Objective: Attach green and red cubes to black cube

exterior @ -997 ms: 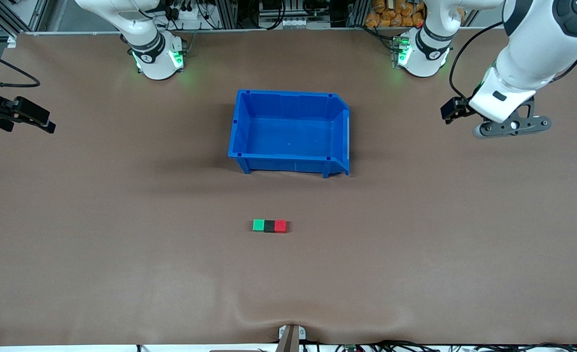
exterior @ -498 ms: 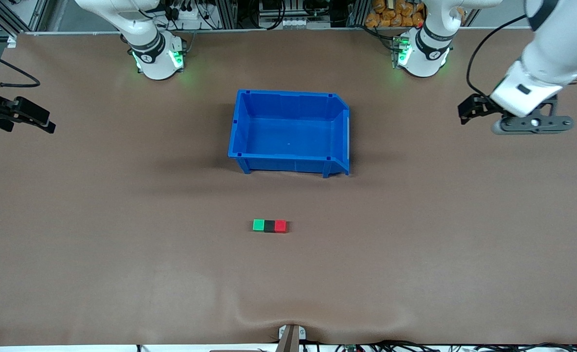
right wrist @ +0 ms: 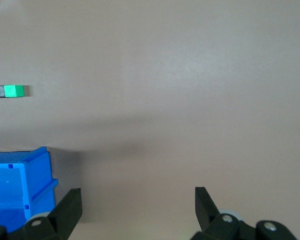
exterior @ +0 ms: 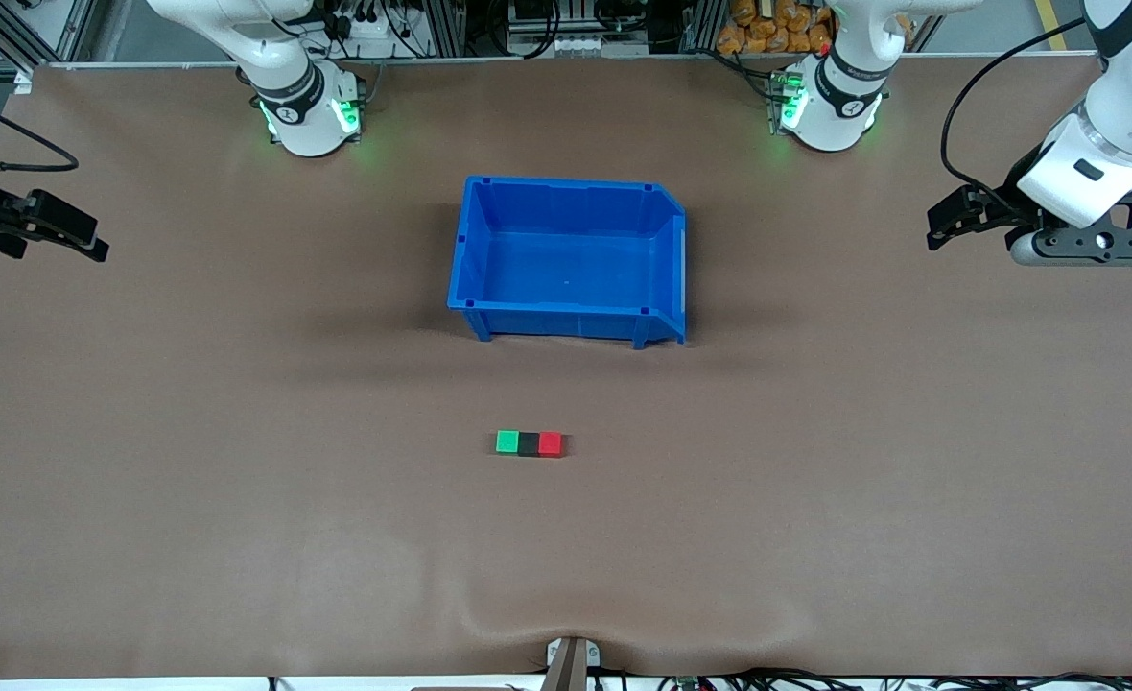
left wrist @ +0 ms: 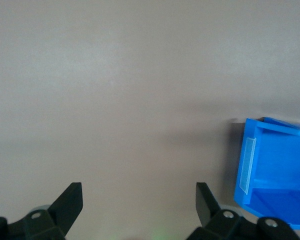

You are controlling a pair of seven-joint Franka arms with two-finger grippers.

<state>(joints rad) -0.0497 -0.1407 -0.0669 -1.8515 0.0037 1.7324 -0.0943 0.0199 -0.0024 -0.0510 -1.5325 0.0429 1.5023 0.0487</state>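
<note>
While both grippers hold nothing, fingers wide apart, the left gripper [exterior: 950, 226] and right gripper [exterior: 67, 230] hang over opposite table edges; green cube [exterior: 507, 441], black cube [exterior: 528, 443] and red cube [exterior: 550, 443] touch in a row mid-table, nearer the front camera than the blue bin [exterior: 566, 321].

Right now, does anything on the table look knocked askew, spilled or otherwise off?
Nothing stands out. The green cube, black cube and red cube sit flush in one straight row, nearer the camera than the upright blue bin.
</note>
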